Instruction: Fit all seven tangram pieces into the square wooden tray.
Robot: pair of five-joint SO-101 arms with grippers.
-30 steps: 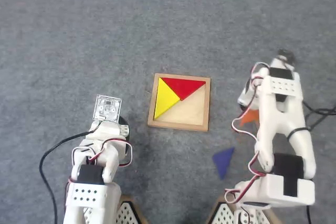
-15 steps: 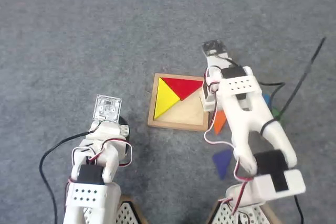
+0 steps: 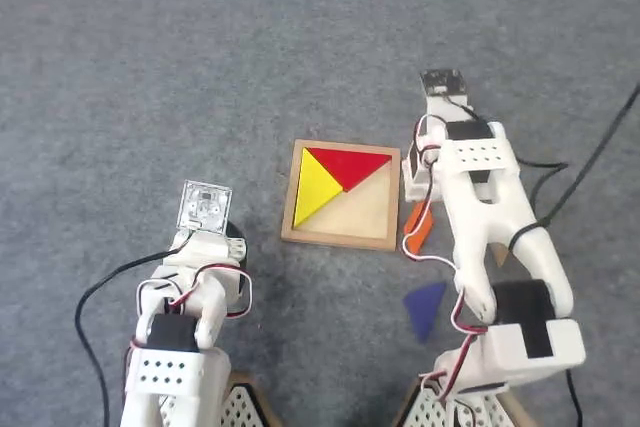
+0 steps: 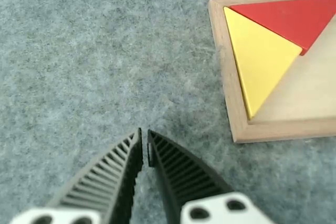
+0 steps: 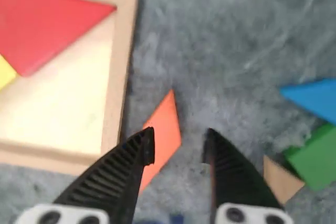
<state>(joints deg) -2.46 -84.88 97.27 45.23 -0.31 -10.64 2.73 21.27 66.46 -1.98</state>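
Note:
The square wooden tray (image 3: 342,239) lies mid-table with a red triangle (image 3: 348,165) and a yellow triangle (image 3: 316,189) seated in it. An orange parallelogram (image 3: 418,230) rests on the carpet just off the tray's right edge. My right gripper (image 5: 178,142) hangs open over that orange piece (image 5: 164,140), one finger above it and the other beside it. A dark blue triangle (image 3: 427,305) lies nearer the arm bases. My left gripper (image 4: 144,141) is shut on nothing, low over bare carpet short of the tray's corner (image 4: 226,93).
In the right wrist view, a blue triangle (image 5: 315,98), a green piece (image 5: 315,158) and a small tan triangle (image 5: 281,179) lie in a cluster beyond the orange piece. The right arm (image 3: 480,197) covers them in the high view. Grey carpet surrounds the tray.
The right arm swung from the table's right side toward the tray's right edge. The orange piece shifted left with it and now lies beside the tray. The left arm stayed still.

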